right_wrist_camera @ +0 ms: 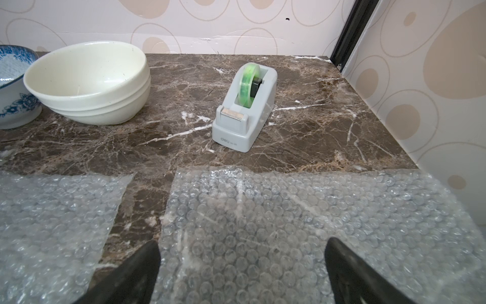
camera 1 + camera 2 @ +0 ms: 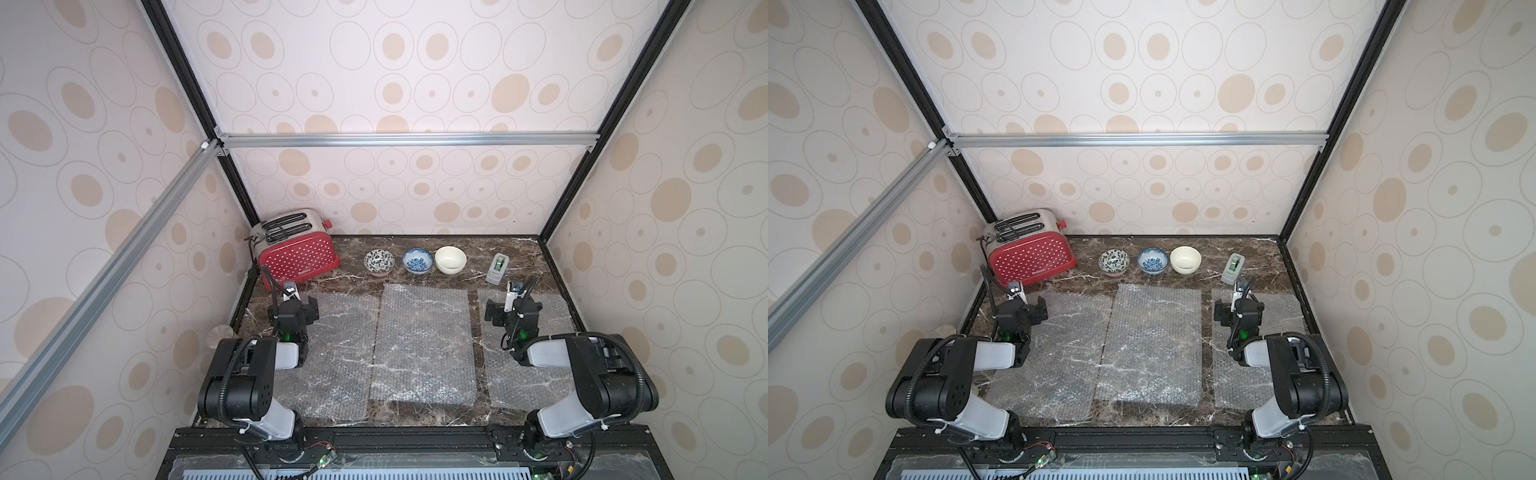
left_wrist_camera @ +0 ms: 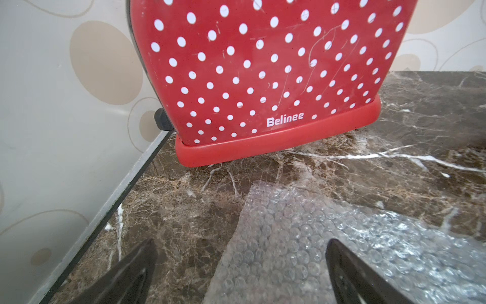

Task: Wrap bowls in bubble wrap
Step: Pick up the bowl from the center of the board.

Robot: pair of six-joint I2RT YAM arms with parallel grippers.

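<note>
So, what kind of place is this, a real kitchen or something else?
Probably a mock kitchen counter inside a robot test booth, not a real home: a marble-look tabletop with a red toaster, closed in by wallpapered panels on an aluminium frame.

At far left, the boxy metal toaster [image 2: 297, 257] is red with white polka dots. Rightward: a round ceramic bowl [image 2: 378, 262], white with black leaves; a round bowl [image 2: 417, 261], white with blue flowers; a plain cream bowl [image 2: 450, 259]; a pale grey tape dispenser [image 2: 498, 269] with a green roll [image 1: 248, 84]. Clear bubble wrap sheets [image 2: 424, 345] show the dark brown, white-veined marble tabletop [image 2: 478, 249].
</note>
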